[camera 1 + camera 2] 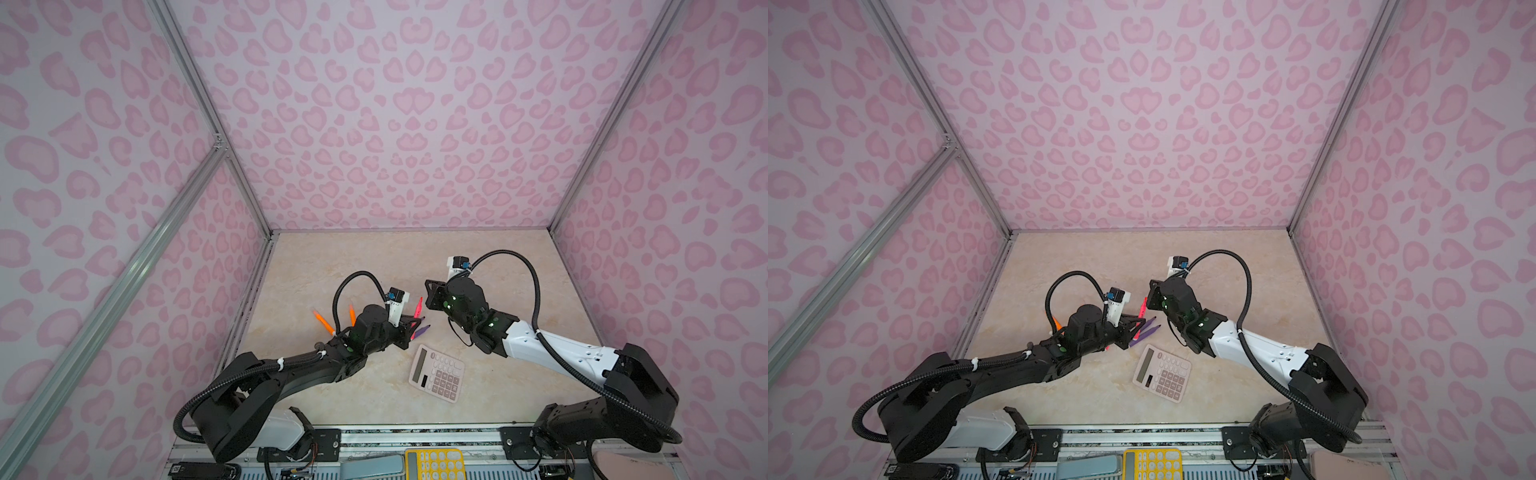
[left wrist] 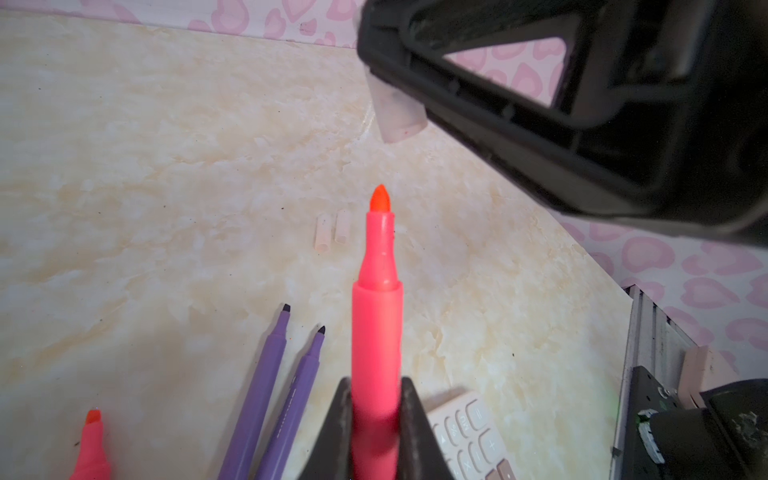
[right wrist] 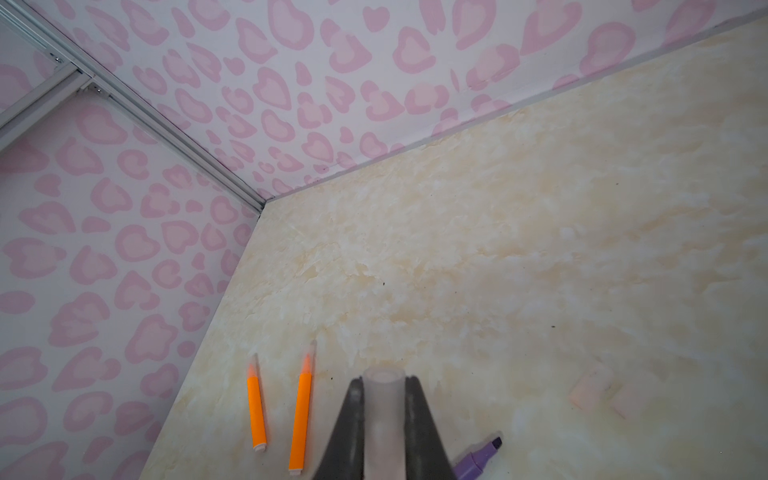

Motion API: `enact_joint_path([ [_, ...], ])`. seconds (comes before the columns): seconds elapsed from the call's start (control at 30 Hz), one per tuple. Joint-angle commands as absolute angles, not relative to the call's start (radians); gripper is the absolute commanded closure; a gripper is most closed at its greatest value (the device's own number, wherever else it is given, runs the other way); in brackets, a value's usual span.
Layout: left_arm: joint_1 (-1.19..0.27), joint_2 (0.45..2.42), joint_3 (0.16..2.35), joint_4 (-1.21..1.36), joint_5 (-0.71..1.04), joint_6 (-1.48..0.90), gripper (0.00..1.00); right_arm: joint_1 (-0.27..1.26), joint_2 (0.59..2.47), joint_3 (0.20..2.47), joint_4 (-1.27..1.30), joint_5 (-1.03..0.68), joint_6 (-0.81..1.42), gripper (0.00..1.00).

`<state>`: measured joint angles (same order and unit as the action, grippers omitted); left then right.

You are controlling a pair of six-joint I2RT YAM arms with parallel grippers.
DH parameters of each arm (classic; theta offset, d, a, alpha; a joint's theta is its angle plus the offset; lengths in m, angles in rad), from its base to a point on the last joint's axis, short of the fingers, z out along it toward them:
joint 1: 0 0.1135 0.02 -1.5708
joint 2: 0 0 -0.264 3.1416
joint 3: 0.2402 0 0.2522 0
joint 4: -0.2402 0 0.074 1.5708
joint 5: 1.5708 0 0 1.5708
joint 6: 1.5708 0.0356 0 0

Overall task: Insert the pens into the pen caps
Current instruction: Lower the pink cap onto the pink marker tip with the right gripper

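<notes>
My left gripper (image 2: 376,388) is shut on a pink-red pen (image 2: 376,316), which also shows in a top view (image 1: 418,308). Its bare orange-red tip points at my right gripper (image 3: 382,380). That gripper is shut on a clear pen cap (image 3: 382,409), whose end sticks out a short way beyond the pen tip (image 2: 400,114). Two purple pens (image 2: 266,374) (image 2: 301,382) and a second pink-red pen (image 2: 93,449) lie uncapped on the table. Two loose pen caps (image 2: 322,235) (image 2: 343,226) lie side by side. Two orange pens (image 3: 257,409) (image 3: 301,415) carry clear caps.
A pinkish calculator (image 1: 438,372) lies on the marble table just in front of the grippers, near the purple pens (image 1: 1147,328). Pink patterned walls close in the left, back and right sides. A yellow calculator (image 1: 434,463) sits on the front rail.
</notes>
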<state>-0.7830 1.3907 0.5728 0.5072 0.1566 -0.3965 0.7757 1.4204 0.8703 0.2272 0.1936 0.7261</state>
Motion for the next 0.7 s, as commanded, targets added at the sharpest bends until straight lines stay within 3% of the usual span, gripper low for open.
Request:
enact_joint_path([
  [0.0, -0.783, 1.401, 0.592, 0.547, 0.149, -0.403, 0.97, 0.788, 1.429, 0.862, 0.285, 0.207, 0.758, 1.00],
  [0.67, -0.783, 1.401, 0.613, 0.537, 0.129, -0.410, 0.97, 0.816, 1.455, 0.862, 0.304, 0.223, 0.773, 1.00],
])
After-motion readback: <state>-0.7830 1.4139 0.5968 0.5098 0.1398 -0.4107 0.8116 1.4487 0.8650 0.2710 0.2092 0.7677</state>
